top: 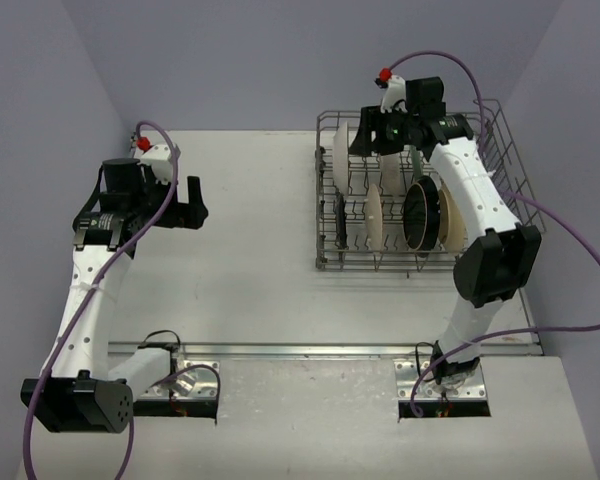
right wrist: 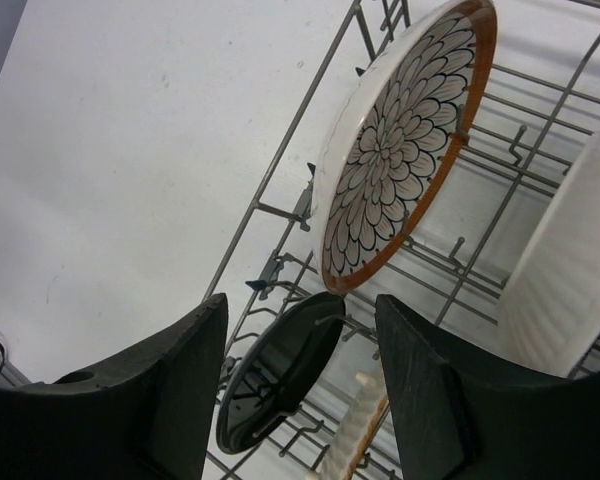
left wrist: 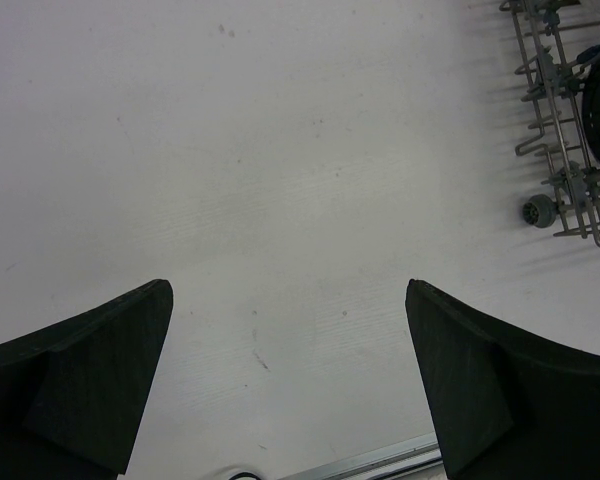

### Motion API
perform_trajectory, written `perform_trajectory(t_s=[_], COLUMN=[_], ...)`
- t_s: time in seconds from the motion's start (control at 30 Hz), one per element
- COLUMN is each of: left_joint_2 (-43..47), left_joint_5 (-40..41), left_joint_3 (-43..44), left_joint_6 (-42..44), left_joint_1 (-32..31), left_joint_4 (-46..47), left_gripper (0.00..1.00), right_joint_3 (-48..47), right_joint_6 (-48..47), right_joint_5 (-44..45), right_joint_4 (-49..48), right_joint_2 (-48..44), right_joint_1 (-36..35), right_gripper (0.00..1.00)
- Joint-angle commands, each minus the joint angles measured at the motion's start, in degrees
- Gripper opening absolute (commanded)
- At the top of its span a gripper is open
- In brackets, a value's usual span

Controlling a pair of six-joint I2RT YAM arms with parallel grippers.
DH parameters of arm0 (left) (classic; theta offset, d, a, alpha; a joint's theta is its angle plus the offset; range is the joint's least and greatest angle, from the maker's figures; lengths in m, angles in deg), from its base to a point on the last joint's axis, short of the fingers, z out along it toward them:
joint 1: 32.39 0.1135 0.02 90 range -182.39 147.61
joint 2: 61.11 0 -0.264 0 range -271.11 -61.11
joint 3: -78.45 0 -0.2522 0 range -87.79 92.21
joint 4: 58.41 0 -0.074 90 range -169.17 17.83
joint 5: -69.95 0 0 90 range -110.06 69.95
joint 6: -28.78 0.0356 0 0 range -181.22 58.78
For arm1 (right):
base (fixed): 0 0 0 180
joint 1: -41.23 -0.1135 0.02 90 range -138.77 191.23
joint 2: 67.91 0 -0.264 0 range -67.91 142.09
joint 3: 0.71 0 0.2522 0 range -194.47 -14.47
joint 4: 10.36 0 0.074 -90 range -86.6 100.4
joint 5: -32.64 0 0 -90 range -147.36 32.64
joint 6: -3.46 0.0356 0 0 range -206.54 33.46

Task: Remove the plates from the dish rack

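Right gripper [right wrist: 300,305] hangs partly open just short of the petal plate [right wrist: 400,150], so I'd straddle its rim squarely before pinching.

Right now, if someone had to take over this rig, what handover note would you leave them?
Left gripper: open, empty, hovering over the table, away from the rack.
Right gripper: open, empty, over the far left part of the dish rack, near the petal-pattern plate but not gripping it.
All visible plates stand on edge inside the rack.
Done: nothing; no plate is seen on the table.
Left: grasp and unload every plate.
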Motion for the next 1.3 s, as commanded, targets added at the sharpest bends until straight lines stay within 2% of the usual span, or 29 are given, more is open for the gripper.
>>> perform_trajectory(t_s=[0.0, 0.43, 0.87, 1.0, 1.07, 1.1, 1.23, 1.27], left_joint_2=[-0.4, -0.7, -1.0, -1.0, -0.8, -0.8, -0.7, -0.6], left_joint_5=[-1.1, -1.2, -1.1, -1.0, -0.9, -0.9, -0.9, -1.0], left_joint_3=[1.4, 1.2, 1.5, 1.3, 1.1, 1.1, 0.9, 0.8], left_joint_6=[-0.1, -0.2, 0.0, 0.1, 0.0, 0.0, 0.0, 0.1], left_joint_1=[0.8, 0.9, 0.9, 0.9, 0.9, 0.9, 0.9, 0.9], left_joint_4=[2.1, 2.0, 1.6, 1.6, 1.6, 1.6, 1.6, 1.5], left_gripper=[1.00, 1.00, 1.00, 1.00, 1.00, 1.00, 1.00, 1.00], right_joint_3=[-1.8, -3.2, 1.0, 0.1, 0.2, 0.4, 1.2, 1.0], right_joint_6=[1.7, 2.1, 2.5, 2.3, 2.5, 2.6, 2.7, 2.7], right_joint_5=[-0.9, -1.4, -6.0, -7.3, -7.9, -8.1, -7.4, -7.2], right_joint_4=[-5.0, -7.7, -13.9, -14.0, -14.1, -14.1, -14.0, -13.5], right_joint_2=[1.6, 9.7, 11.9, 12.9, 12.7, 12.6, 11.2, 10.8], right_joint_1=[-2.2, -2.8, -2.7, -2.5, -2.4, -2.4, -2.2, -2.1], right_gripper=[0.60, 0.58, 0.49, 0.35, 0.16, 0.12, 0.00, 0.00])
